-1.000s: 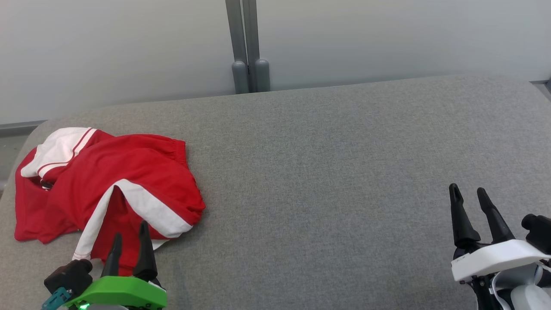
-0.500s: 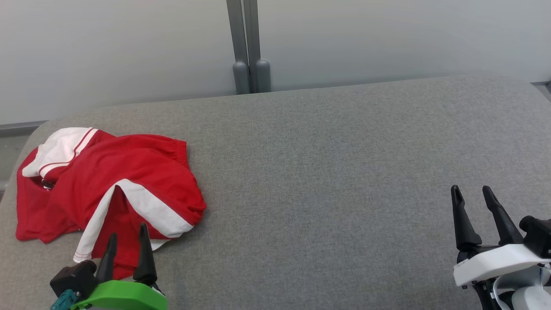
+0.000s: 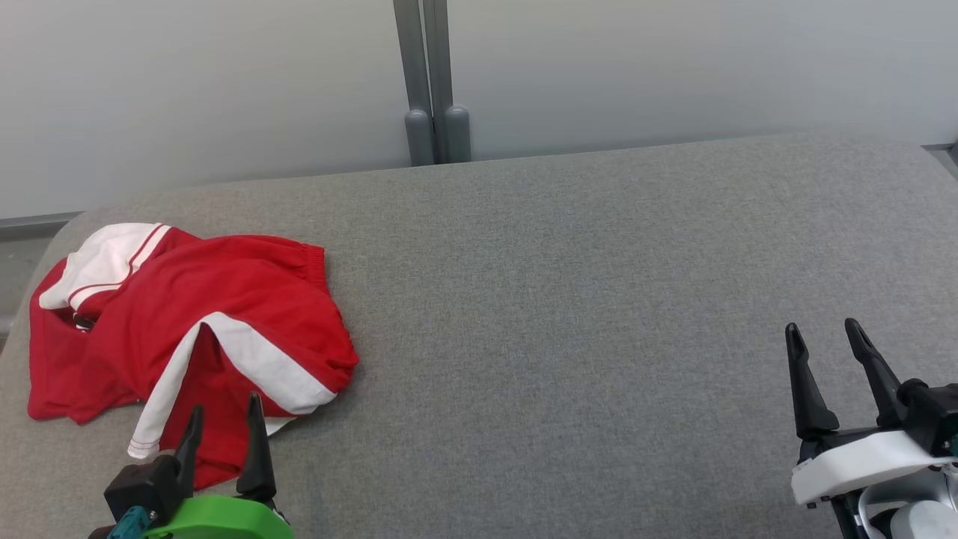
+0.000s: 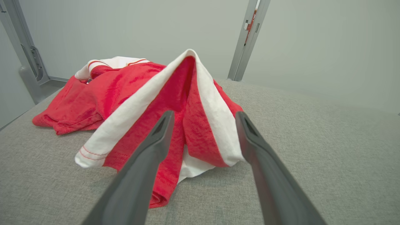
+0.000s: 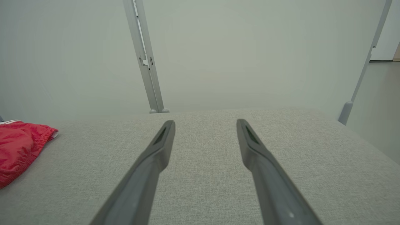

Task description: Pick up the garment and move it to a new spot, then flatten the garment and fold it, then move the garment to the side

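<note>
At the far left of a grey padded tabletop (image 3: 569, 299), close to its rounded corner and left edge, lies the garment (image 3: 187, 314): red shorts with white stripes, crumpled in a loose heap. At its near hem hovers the left pincer (image 3: 224, 404) on a green mount, its two dark fingers spread wide and holding nothing. It points straight at a raised white-striped fold, seemingly lined up for a first grab; whether the tips touch cloth is unclear. Rightward the surface runs bare, leaving ample room to lay the shorts out flat. A grey post (image 3: 428, 75) and pale wall (image 3: 673, 67) stand close behind the back edge. At the lower right hangs the right pincer (image 3: 822, 327), white-mounted, equally wide apart and empty, well apart from the cloth.
</note>
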`<state>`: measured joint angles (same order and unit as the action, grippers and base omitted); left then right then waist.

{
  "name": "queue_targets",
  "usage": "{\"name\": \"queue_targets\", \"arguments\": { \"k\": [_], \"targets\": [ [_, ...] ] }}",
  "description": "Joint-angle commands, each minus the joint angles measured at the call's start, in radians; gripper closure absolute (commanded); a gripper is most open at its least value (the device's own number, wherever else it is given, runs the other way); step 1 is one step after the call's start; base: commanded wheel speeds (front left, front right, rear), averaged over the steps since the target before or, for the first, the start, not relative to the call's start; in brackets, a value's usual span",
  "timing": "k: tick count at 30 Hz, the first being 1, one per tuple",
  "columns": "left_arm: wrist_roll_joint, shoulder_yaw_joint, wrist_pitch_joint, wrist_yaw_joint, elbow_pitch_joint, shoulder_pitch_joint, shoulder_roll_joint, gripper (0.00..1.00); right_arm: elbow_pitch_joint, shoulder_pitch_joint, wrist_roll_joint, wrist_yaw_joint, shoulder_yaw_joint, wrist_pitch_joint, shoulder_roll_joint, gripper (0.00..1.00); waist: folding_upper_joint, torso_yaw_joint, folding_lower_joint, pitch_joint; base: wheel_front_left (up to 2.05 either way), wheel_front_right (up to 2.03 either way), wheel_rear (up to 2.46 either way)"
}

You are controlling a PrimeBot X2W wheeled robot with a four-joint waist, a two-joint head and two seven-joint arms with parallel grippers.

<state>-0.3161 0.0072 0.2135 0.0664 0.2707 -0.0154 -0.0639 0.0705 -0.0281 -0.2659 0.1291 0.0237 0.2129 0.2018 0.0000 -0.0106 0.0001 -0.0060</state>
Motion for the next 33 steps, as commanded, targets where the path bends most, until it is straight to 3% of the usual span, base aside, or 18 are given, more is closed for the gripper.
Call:
{"name": "queue_targets", "arguments": {
  "k": [1, 21, 33],
  "targets": [
    [0.023, 0.004, 0.010, 0.006, 0.003, -0.012, -0.003, 0.00, -0.011, -0.007, 0.026, 0.002, 0.002, 0.011, 0.008, 0.00, 0.0000, 0.000, -0.0001, 0.000, 0.00, 0.00, 0.00],
    [0.143, 0.011, 0.046, 0.001, 0.054, -0.007, 0.005, 0.00, 0.017, -0.026, 0.096, 0.002, 0.007, 0.047, 0.018, 0.00, 0.0000, -0.002, -0.0001, -0.002, 0.00, 0.00, 0.00],
    [0.134, 0.027, 0.051, 0.015, 0.055, -0.006, 0.010, 0.00, 0.031, -0.033, 0.069, 0.002, 0.016, 0.053, 0.015, 0.00, 0.0000, -0.001, -0.0001, -0.002, 0.00, 0.00, 0.00]
  ]
}}
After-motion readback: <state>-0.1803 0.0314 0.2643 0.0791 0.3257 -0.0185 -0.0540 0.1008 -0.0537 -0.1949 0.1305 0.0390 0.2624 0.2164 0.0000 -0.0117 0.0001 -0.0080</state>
